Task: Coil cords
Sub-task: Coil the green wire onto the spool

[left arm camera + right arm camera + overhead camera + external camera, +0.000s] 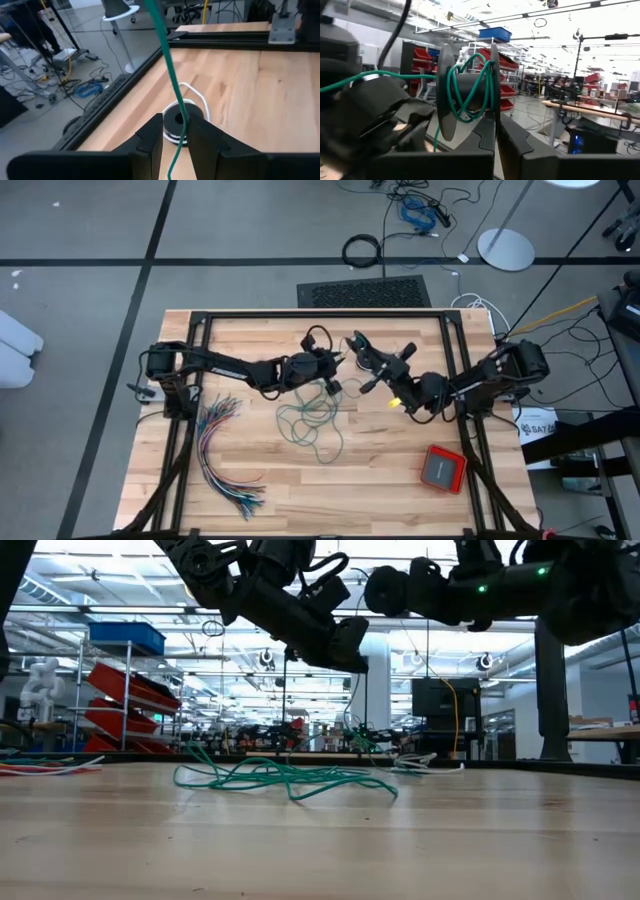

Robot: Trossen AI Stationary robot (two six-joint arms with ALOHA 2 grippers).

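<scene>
Both dark arms meet above the middle of the light wooden slatted worktop (300, 490), raised clear of its surface. The left end effector (175, 140) has its two dark fingers (152, 135) set narrowly apart, with the thin teal-green cord (167, 60) running slack between them; the fingers are still open around the cord, not pinching it. The right end effector (496, 132) is fully closed, its fingers pressed on the rim of a small dark spool with two thin disc flanges (467, 95). Several turns of the teal-green cord are wound around the hub of this spool, and one strand leads away from it toward the left arm. The remainder of the teal-green cord lies as a loose, tangled heap on the worktop below and just in front of the two end effectors, near the centre. A second small black spool carrying a white cord (182, 120) rests flat on the worktop beneath the right end effector. A fanned bundle of many-coloured wires (225, 455) lies toward the left side, well apart from the heap. A flat red-orange square device (443, 468) sits near the right front corner.
</scene>
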